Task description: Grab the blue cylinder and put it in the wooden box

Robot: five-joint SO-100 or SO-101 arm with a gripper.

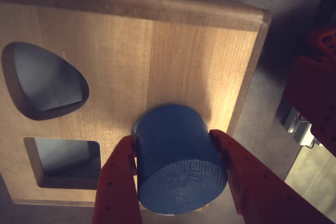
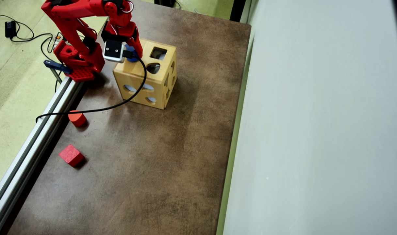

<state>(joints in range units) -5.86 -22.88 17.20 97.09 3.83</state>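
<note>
Red two-finger gripper (image 1: 176, 182) clamps one short dark-blue cylinder (image 1: 176, 161) by its curved sides, over the top face of one light-wood shape-sorter box (image 1: 157, 61). Rigid and probably light, the block suits that side grip. One red rounded block (image 2: 77, 117) and one red cube (image 2: 71, 155) lie well apart on the brown table (image 2: 159, 163).

Wrist view: my gripper (image 1: 176, 182) fingers (image 1: 118, 182) are cut off by the bottom edge, and the blue cylinder (image 1: 176, 161) covers part of the wooden box (image 1: 157, 51) top, whose left side runs out of frame. Overhead view: my wrist camera hides most of the cylinder (image 2: 131, 54); the arm's upper links are cropped at the top edge. The parts of the box's inside seen through the cutouts look empty.
</note>
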